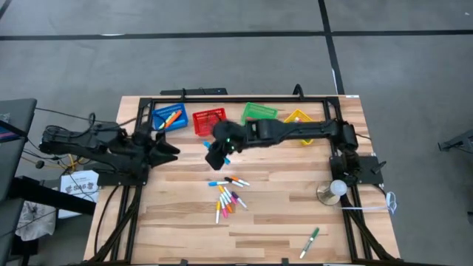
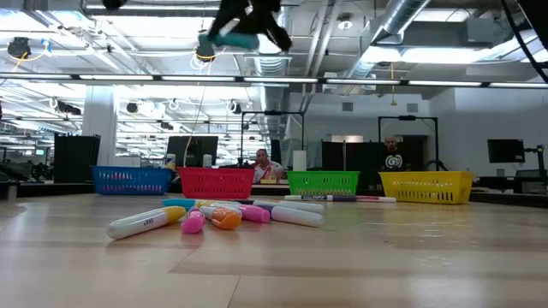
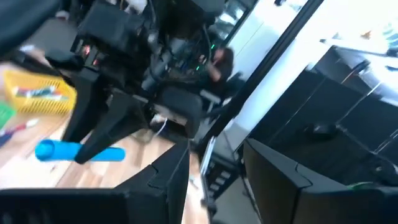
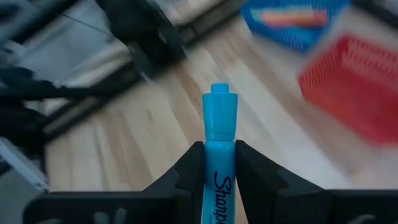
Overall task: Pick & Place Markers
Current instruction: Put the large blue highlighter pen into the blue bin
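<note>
My right gripper point(image 1: 218, 153) hangs high over the table's middle, shut on a blue marker point(image 4: 218, 155) with a cap point(image 4: 219, 115). The low view has the marker point(image 2: 228, 39) at the top. In the left wrist view, the marker point(image 3: 56, 151) crosses the right arm's fingers. Several markers point(image 1: 229, 195) lie in a loose pile on the wood below, and a green one point(image 1: 310, 241) lies alone near the front right. My left gripper point(image 1: 171, 148) is at the table's left, open, with nothing between its fingers point(image 3: 171, 174). My right gripper pinches the blue marker's body point(image 4: 217, 180), below its cap, between its two fingers point(image 4: 186, 171). The fingers slant downward and lie across the marker. The marker is lifted well clear of the table, roughly level, with its capped end sticking out past the fingers.
Four mesh baskets stand in a row at the far edge: blue point(image 1: 169, 118) with orange markers inside, red point(image 1: 209, 120), green point(image 1: 259, 112) and yellow point(image 1: 298, 117). A white round object point(image 1: 336, 189) stands at the right. Bare wood lies at the near left.
</note>
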